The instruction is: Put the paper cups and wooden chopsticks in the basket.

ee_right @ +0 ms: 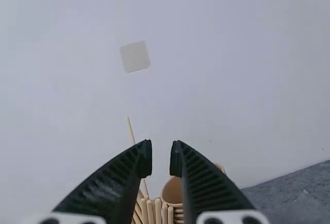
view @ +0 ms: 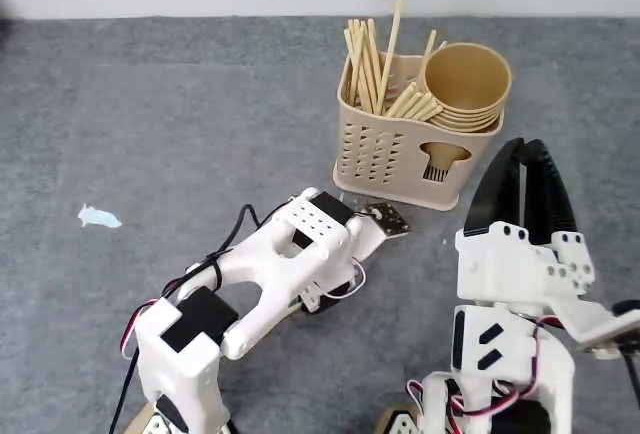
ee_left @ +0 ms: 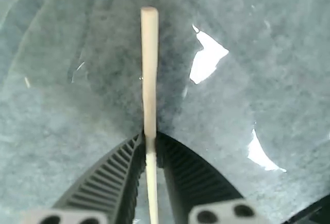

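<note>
We find the left gripper (ee_left: 149, 137) clamped on a wooden chopstick (ee_left: 149, 69) jutting straight out along its jaws, the basket (view: 390, 154) just beside it (right gripper (ee_right: 161, 157) raised, slightly parted, empty).

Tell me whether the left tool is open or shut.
Shut. The left tool clamps a wooden chopstick; both jaws press against the stick, which juts out beyond them.
</note>
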Motion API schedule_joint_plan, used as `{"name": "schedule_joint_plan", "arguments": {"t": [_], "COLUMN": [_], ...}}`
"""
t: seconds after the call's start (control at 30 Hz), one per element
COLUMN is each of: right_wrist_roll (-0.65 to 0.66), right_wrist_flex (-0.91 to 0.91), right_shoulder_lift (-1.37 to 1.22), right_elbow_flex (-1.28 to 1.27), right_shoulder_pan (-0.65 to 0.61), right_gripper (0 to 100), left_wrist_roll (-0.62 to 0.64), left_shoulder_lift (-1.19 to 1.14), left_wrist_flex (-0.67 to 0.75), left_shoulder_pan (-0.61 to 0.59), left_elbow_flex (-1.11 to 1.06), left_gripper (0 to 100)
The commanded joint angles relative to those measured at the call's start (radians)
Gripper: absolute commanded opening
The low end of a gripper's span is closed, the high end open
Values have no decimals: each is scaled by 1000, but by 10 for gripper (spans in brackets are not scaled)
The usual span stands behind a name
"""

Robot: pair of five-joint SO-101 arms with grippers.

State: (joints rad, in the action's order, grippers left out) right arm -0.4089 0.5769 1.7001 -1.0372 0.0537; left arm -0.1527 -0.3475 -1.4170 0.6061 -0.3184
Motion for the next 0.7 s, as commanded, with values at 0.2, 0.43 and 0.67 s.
{"name": "schedule_joint_plan", "arguments": {"t": [0.2,0.43,0.67], "right_wrist_roll": [0,0,0], "right_wrist_flex": [4,4,4], "right_shoulder_lift": [5,5,5], "right_elbow_flex": [5,5,5], "right_shoulder_pan": [-2,-2,-4], "right_gripper": [82,82,82], "left_wrist_roll": [-11,-5,-5], "left_shoulder_lift": [54,374,603], "left_wrist_flex": [-144,-264,-235], "left_shoulder_pan": [-20,-40,-193], "left_elbow_flex": [90,188,298], "left_gripper": [12,12,12]}}
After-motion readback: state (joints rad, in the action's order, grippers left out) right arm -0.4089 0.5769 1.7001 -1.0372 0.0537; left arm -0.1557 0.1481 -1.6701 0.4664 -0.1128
